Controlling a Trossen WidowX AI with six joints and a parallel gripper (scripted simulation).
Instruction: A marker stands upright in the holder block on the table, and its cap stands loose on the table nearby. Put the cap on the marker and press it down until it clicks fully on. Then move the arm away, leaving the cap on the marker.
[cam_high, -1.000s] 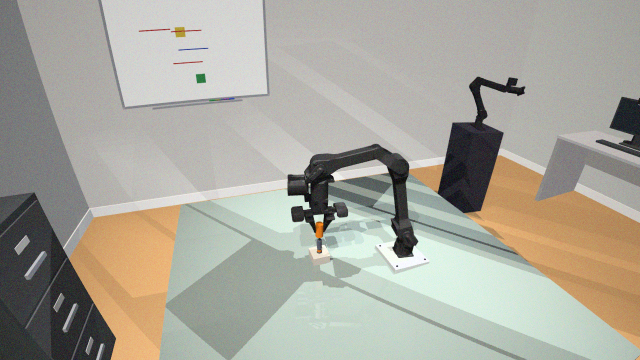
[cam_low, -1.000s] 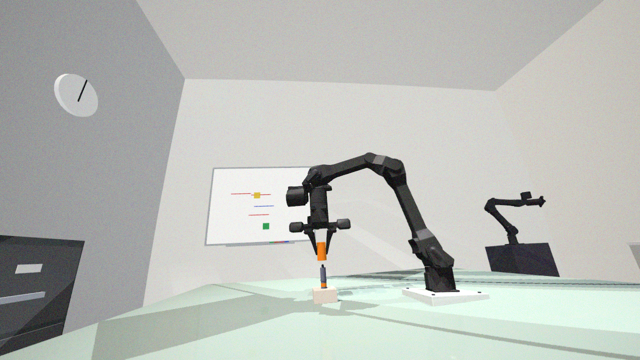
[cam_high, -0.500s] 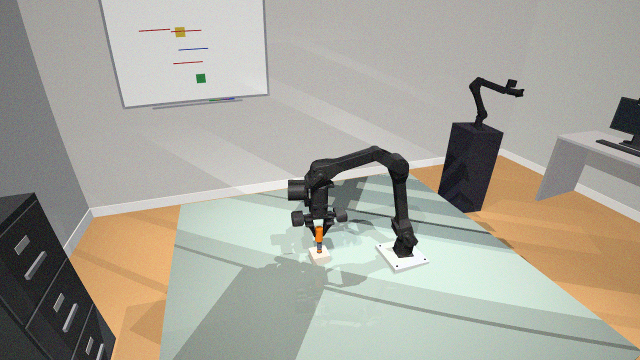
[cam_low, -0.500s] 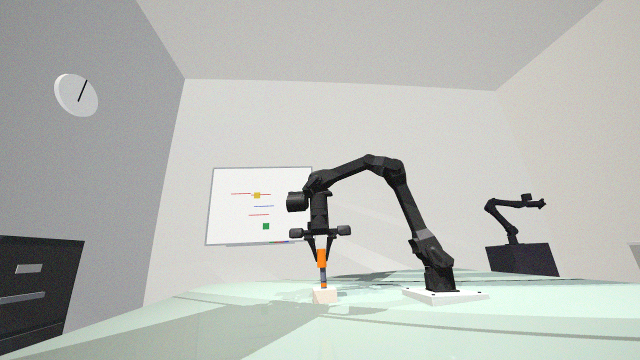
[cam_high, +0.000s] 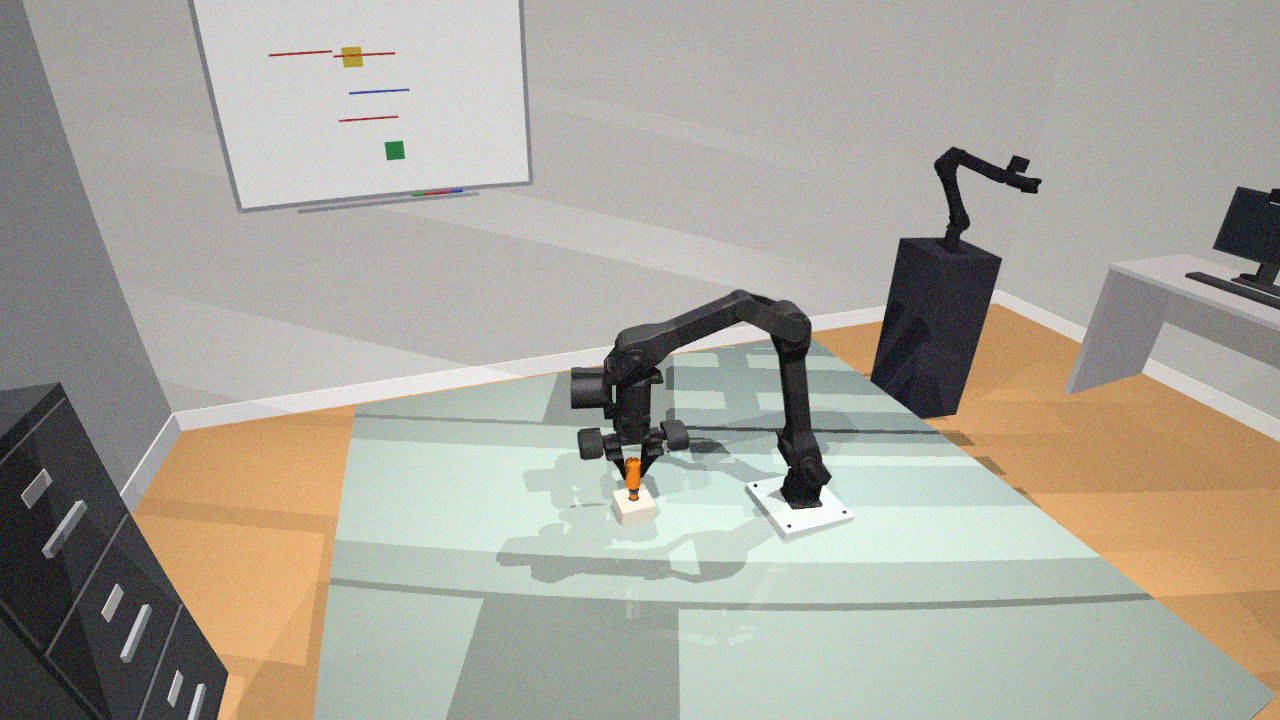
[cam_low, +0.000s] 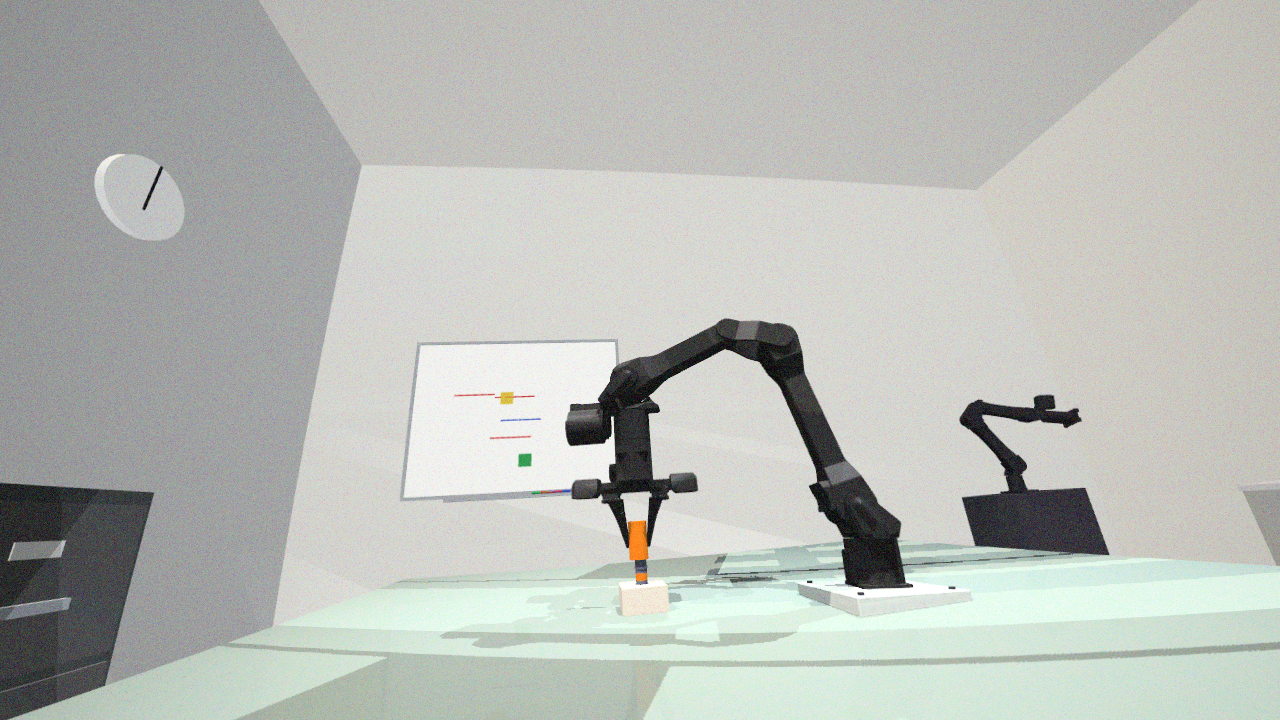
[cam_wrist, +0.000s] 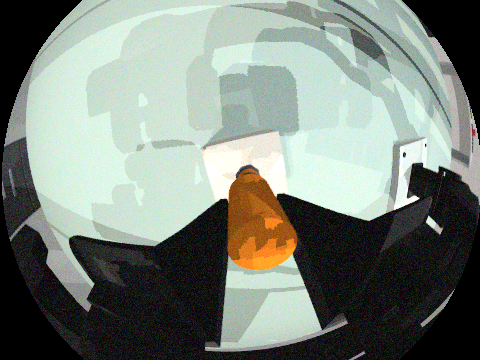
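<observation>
The orange cap (cam_high: 632, 473) (cam_low: 637, 539) (cam_wrist: 261, 230) stands upright, held over the top of the marker. The marker (cam_high: 633, 493) (cam_low: 640, 566) (cam_wrist: 247, 170) stands upright in the pale holder block (cam_high: 634, 513) (cam_low: 643, 599) (cam_wrist: 220, 162). The cap covers its upper part; a short dark stretch of barrel and an orange band show between the cap's lower rim and the block in the exterior view. My gripper (cam_high: 633, 477) (cam_low: 638, 541) (cam_wrist: 252, 203) points down and is shut on the cap, with a finger on each side. The marker's tip is hidden inside the cap.
The arm's white base plate (cam_high: 830, 514) (cam_low: 930, 598) (cam_wrist: 399, 175) is on the table to the right of the block. A dark cabinet (cam_high: 80, 537) is at the left, and a second arm stands on a dark pedestal (cam_high: 930, 331) behind at the right.
</observation>
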